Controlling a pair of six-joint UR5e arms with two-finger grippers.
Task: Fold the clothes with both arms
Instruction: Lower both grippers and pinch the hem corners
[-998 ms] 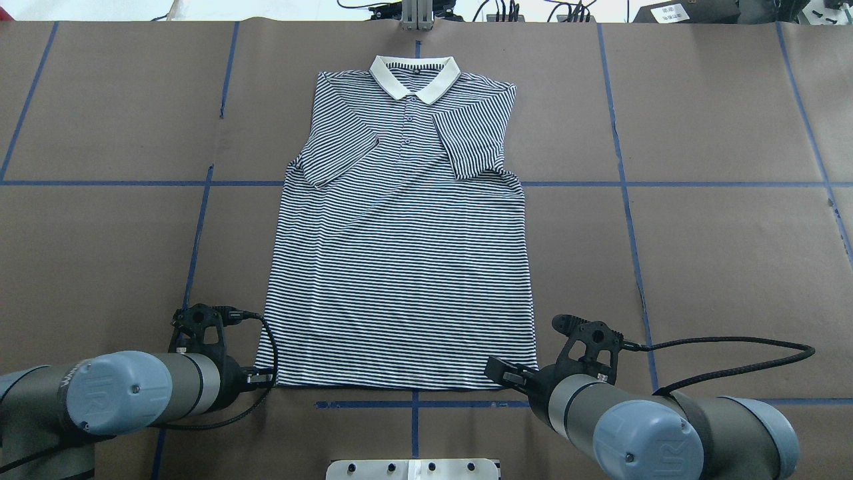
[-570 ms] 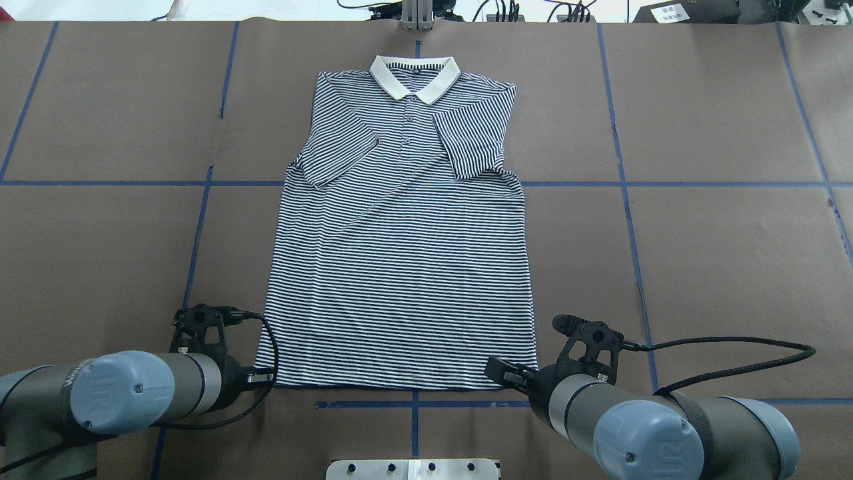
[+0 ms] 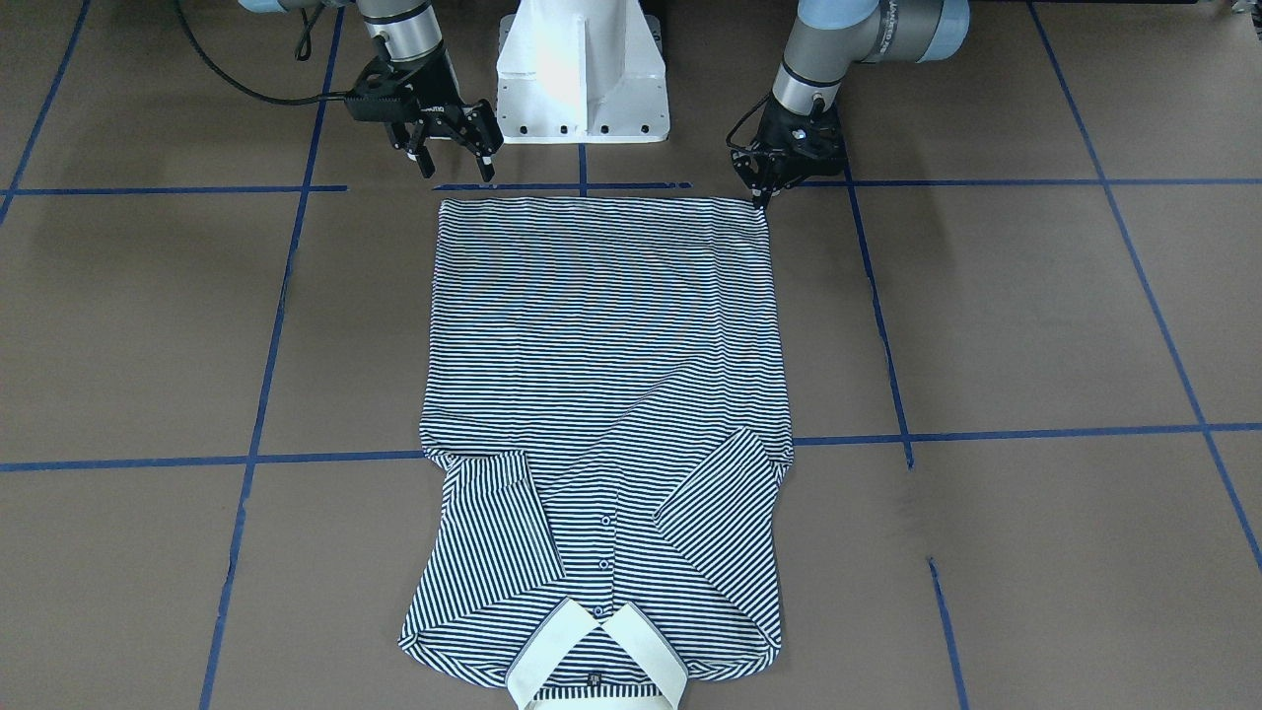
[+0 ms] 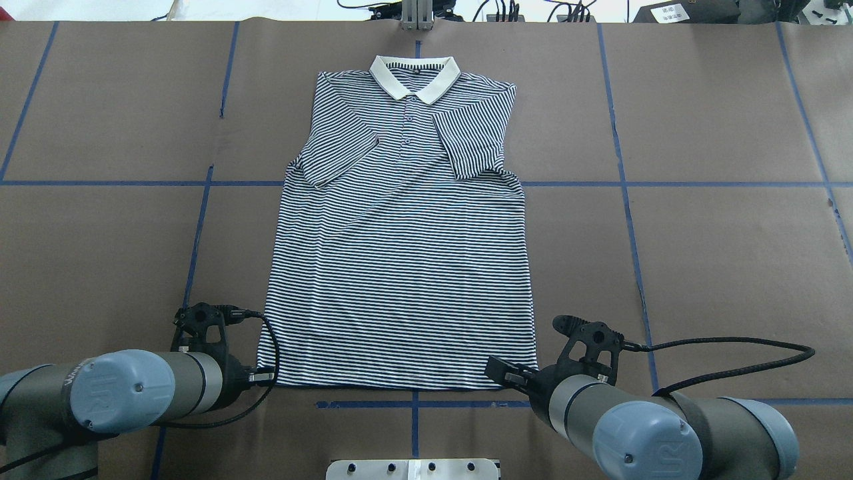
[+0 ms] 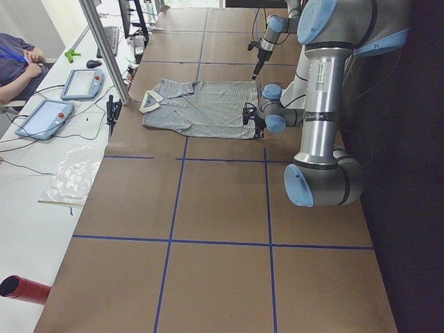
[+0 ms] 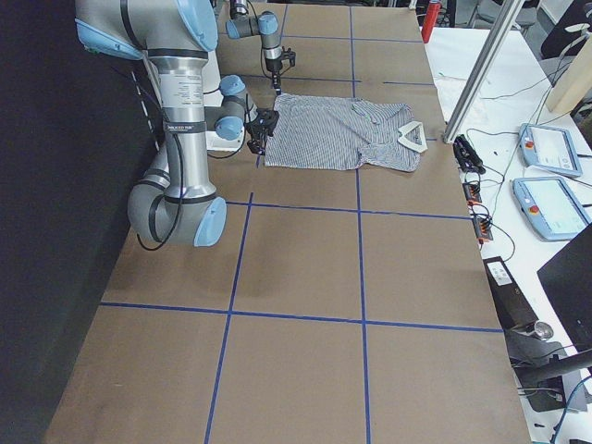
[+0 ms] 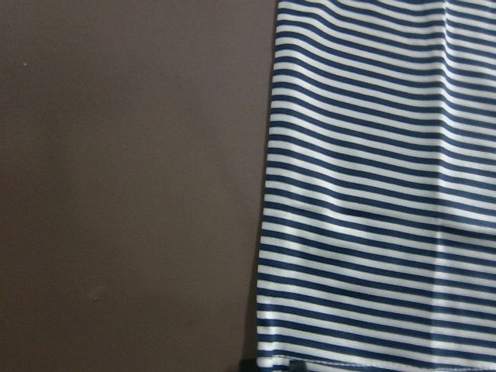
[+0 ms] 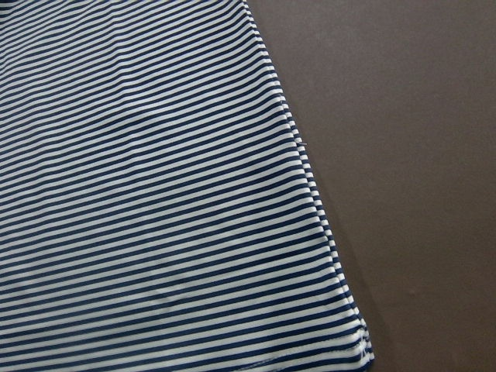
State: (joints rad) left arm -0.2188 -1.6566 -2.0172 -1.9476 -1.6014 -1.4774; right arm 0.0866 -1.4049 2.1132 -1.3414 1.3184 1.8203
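Overhead exterior | shirt (image 4: 400, 267) flat on table (image 4: 720, 267), sleeves (image 4: 470, 140) folded in, collar (image 4: 414, 73) far | left gripper (image 3: 760, 195) closed at a hem corner (image 3: 754, 209), seemingly pinching it | right gripper (image 3: 456, 170) spread, empty, just behind other corner | likely soft, light, limp: grip both hem corners

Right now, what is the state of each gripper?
Left gripper: closed on the navy-and-white striped polo shirt, at a hem corner.
Right gripper: open, holding nothing.
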